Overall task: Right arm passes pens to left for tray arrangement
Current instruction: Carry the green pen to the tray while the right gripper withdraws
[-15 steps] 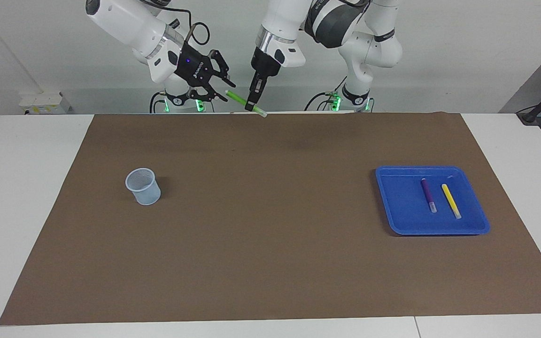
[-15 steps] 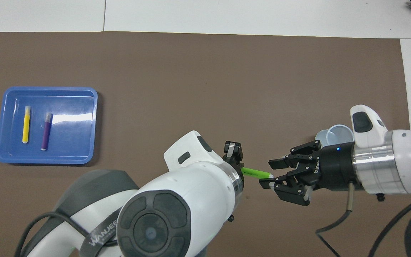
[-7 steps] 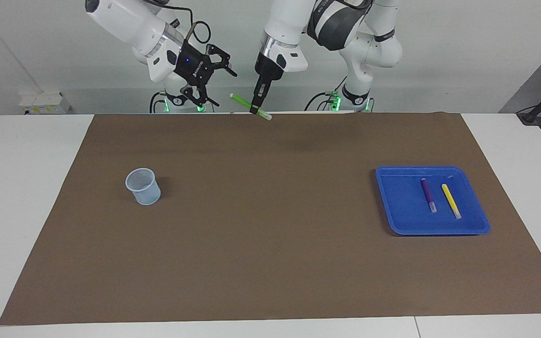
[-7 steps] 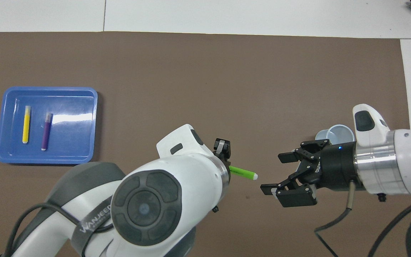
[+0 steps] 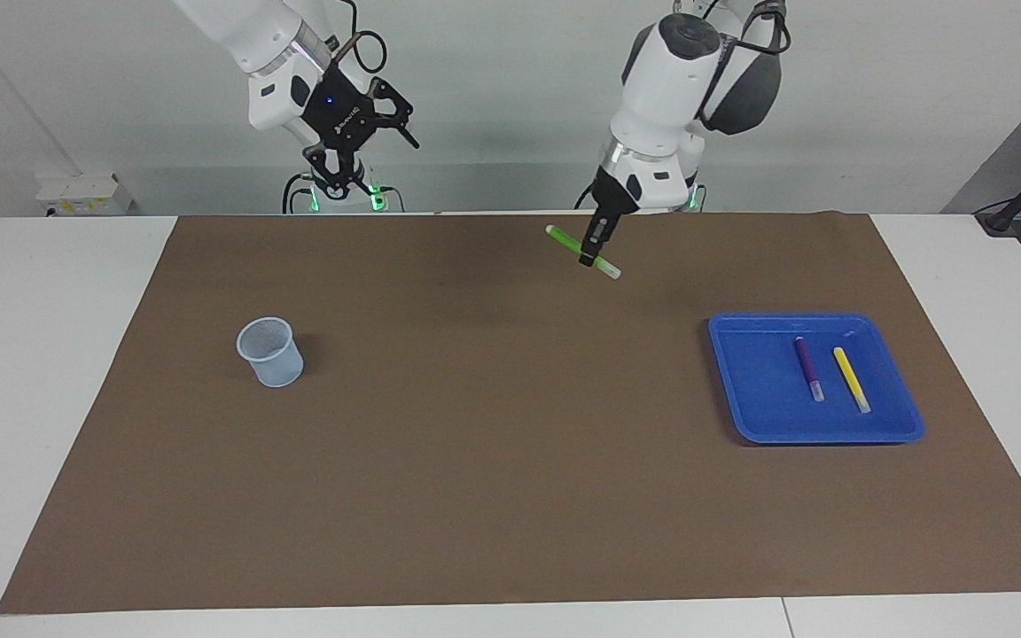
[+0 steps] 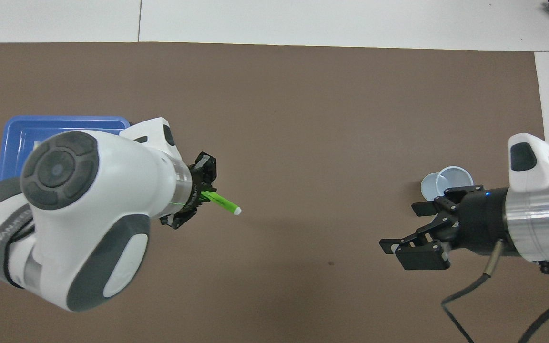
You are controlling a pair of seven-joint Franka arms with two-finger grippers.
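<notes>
My left gripper (image 5: 589, 257) is shut on the bright green pen (image 5: 583, 252), holding it tilted in the air over the brown mat, partway toward the blue tray (image 5: 754, 390). The purple pen (image 5: 809, 368) and the yellow pen (image 5: 851, 378) lie side by side in the tray. My right gripper (image 5: 378, 164) hangs open and holds nothing, raised high at its own end of the table. In the overhead view the left arm covers most of the tray (image 6: 65, 123) and the pens in it; the green pen (image 6: 224, 204) sticks out of the left gripper (image 6: 197, 199).
A small translucent pale blue cup (image 5: 270, 352) stands on the mat toward the right arm's end; from overhead the cup (image 6: 446, 181) shows just past the right gripper (image 6: 404, 227). A brown mat (image 5: 493, 443) covers most of the white table.
The right gripper opened, let go of the green pen and drew back upward. The left arm swung toward the tray's end, carrying the pen lower over the mat.
</notes>
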